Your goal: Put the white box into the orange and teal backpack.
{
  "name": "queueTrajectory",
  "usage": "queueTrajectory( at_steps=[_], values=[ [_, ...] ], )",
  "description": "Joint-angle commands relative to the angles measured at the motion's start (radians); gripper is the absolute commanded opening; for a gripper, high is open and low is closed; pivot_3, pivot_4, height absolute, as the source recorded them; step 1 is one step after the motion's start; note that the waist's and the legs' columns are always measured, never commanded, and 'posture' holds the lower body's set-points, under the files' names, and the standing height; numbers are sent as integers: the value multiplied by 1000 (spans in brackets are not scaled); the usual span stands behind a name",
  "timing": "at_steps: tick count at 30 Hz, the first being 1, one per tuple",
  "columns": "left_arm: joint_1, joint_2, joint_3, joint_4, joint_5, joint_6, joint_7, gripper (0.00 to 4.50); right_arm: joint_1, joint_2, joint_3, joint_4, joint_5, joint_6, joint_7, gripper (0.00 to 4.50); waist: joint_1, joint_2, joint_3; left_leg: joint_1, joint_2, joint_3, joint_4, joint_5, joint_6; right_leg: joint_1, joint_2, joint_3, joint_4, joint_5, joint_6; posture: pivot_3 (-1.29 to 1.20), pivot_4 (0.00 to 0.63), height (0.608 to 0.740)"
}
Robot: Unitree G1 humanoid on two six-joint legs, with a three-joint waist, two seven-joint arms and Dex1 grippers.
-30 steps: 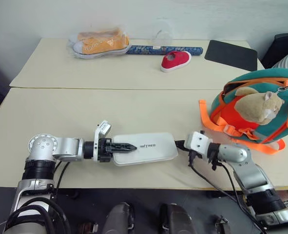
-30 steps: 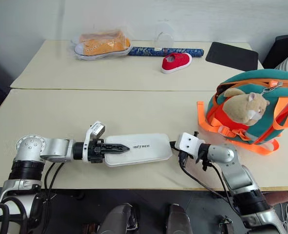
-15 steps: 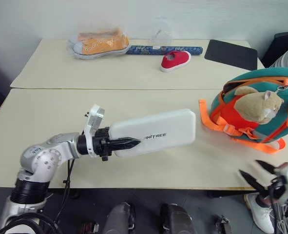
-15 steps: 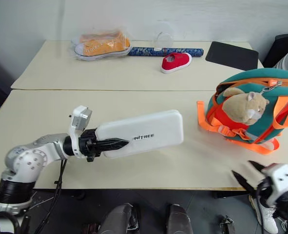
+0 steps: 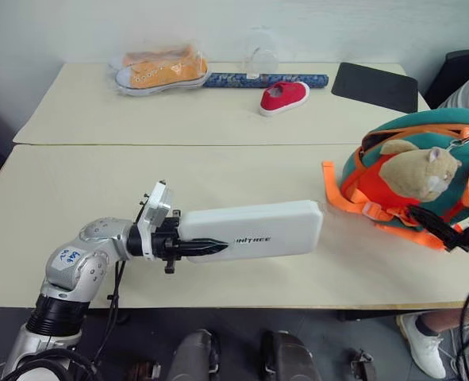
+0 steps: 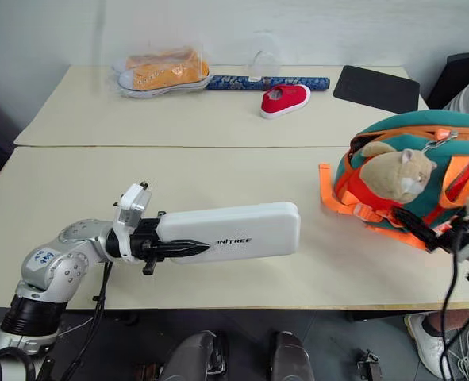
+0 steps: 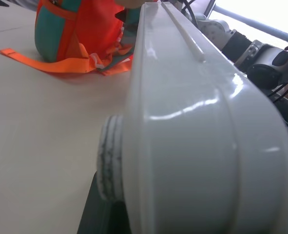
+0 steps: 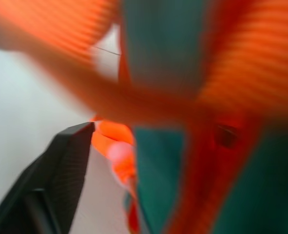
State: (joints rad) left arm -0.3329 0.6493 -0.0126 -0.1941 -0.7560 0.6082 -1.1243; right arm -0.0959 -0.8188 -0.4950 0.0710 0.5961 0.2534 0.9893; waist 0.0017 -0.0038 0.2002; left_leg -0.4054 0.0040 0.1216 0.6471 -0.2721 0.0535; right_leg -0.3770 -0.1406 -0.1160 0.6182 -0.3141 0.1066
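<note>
1. My left pincer (image 5: pixel 193 246) is clamped on one short end of the flat oblong white plastic case (image 5: pixel 254 232), which juts out level above the cream surface (image 5: pixel 218 171), off it. I judge the end grip leaves the far end free to enter a bag opening first.
2. Case's free end points toward the small rounded teal-and-orange backpack (image 5: pixel 424 163) with its tan plush animal (image 5: pixel 417 175), near but not touching.
3. Backpack sits at the surface's right edge, orange straps (image 5: pixel 339 194) trailing toward the case.
4. Left arm: elbow low at the near edge, forearm level, pincer aimed to the right.
5. My right pincer (image 6: pixel 424 230) is at the backpack's lower front, black fingers (image 6: pixel 415 221) spread apart, holding nothing that I can see. I take it as placed to steady or open the bag.
</note>
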Motion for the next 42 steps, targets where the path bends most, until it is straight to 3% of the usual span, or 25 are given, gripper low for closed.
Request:
queueTrajectory(
  at_steps=[1, 8, 9, 15, 18, 24, 27, 31, 36, 42],
  values=[
    [4, 4, 67, -24, -1, -55, -9, 1207, -54, 30, 78, -91, 35, 54, 4, 2505, -1, 0, 0, 0, 0, 0, 0, 0, 0, 0, 0, 0, 0, 0, 0, 0, 150, 740],
    [10, 46, 202, 54, -18, -52, -16, 1207, -183, 167, 259, -238, 63, 85, -4, 115, -7, 0, 0, 0, 1, 0, -1, 0, -1, -1, 1, -1, 2, 0, 0, 0, 150, 740],
    [18, 61, 221, 72, -12, -55, -21, 1207, -203, 187, 290, -255, 69, 94, 3, 30, -10, 0, 0, 0, 1, 0, 0, 0, -1, -1, 1, -1, 2, 0, 0, 0, 150, 740],
    [64, 133, 330, 135, -54, 4, -17, 1207, -267, 250, 405, -364, 167, 208, 43, 30, -10, 0, 0, 0, 1, -1, -1, -1, -2, -2, 1, -1, 2, 0, 0, 0, 150, 740],
    [73, 151, 385, 112, -107, 65, 2, 1207, -256, 267, 387, -478, 361, 364, -30, 30, -9, 0, 0, -1, 1, -1, -1, -3, -3, -2, 0, -1, 2, 0, 0, 0, 150, 740],
    [93, 181, 474, 67, -158, 110, 9, 1207, -161, 94, 296, -614, 765, 640, -96, 30, -7, 0, 0, -1, 0, -2, -1, -7, -6, -2, -1, 0, 0, 0, 0, 0, 150, 740],
    [106, 190, 490, 23, -170, 110, -1, 1207, -127, -28, 226, -608, 869, 706, -89, 30, -4, -1, 1, -1, -1, -2, -1, -9, -4, -1, -3, 0, -2, 0, -1, 0, 150, 740],
    [62, 170, 474, -29, -203, 116, 35, 1207, -112, -130, 184, -538, 772, 705, -3, 30, -1, -1, 1, -1, -3, -2, 0, -9, -2, 0, -5, -1, -3, 0, 0, 0, 150, 740],
    [-62, 116, 368, -45, -151, 68, 73, 1207, -32, -229, 159, -467, 643, 687, 158, 30, 14, -2, 1, -2, -4, -2, -1, -9, -2, 0, -5, -1, -5, 0, 1, 0, 150, 740],
    [-194, 77, 198, 10, -41, -7, 6, 1207, -15, -246, 171, -458, 554, 652, 228, 30, 24, -2, 1, -3, -4, -1, 0, -6, 4, 1, -3, -3, -6, 1, 2, 0, 150, 740]
  ],
)
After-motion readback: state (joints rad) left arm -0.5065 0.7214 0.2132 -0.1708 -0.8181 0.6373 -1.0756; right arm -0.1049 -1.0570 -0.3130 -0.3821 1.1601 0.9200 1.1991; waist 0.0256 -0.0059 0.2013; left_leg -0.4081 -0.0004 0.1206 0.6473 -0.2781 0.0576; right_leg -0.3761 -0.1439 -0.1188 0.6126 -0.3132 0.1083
